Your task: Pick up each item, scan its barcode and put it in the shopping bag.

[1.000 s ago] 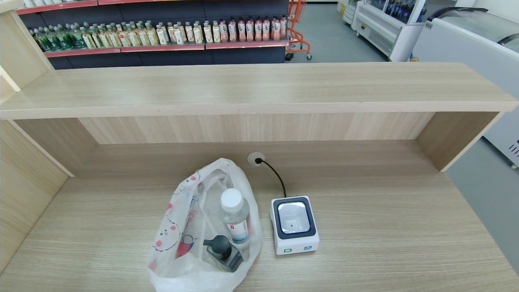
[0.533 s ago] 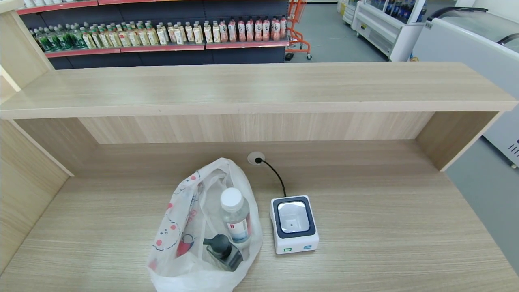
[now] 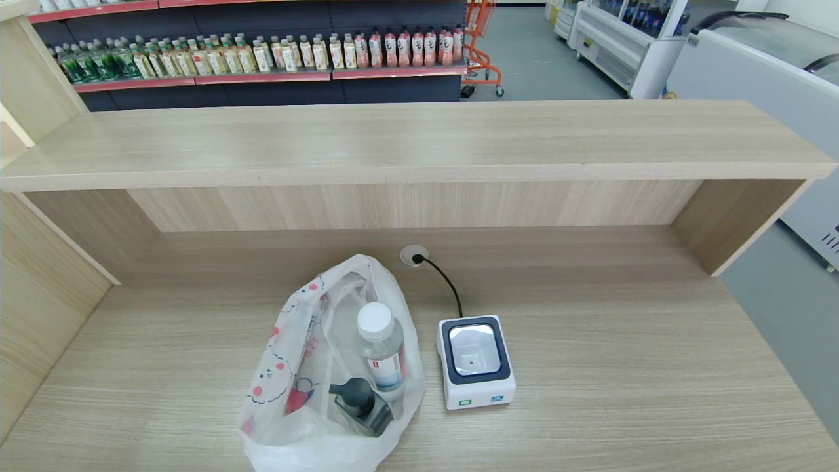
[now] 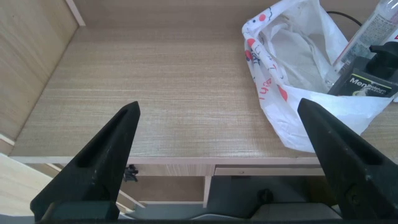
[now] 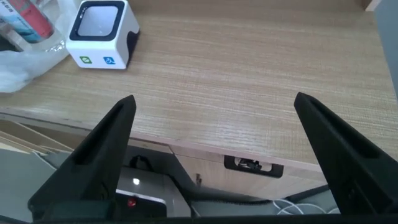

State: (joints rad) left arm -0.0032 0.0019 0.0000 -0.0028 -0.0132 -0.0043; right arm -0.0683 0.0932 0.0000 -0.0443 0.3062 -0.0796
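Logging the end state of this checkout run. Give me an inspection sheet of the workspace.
Surface: wooden counter, flat, bare to the right of the scanner.
Job's things: shopping bag lies open on the counter. The clear bottle with a white cap and the dark pump bottle are both inside it. The scanner sits beside the bag, on its right, window up.
Clutter: nothing seen.
Grippers: left gripper and right gripper are both open and hold nothing, at the counter's near edge.
Cables: black cable runs from the grommet hole to the scanner, clear of the bag.
Surroundings: raised ledge behind, with drink shelves and freezers beyond it.
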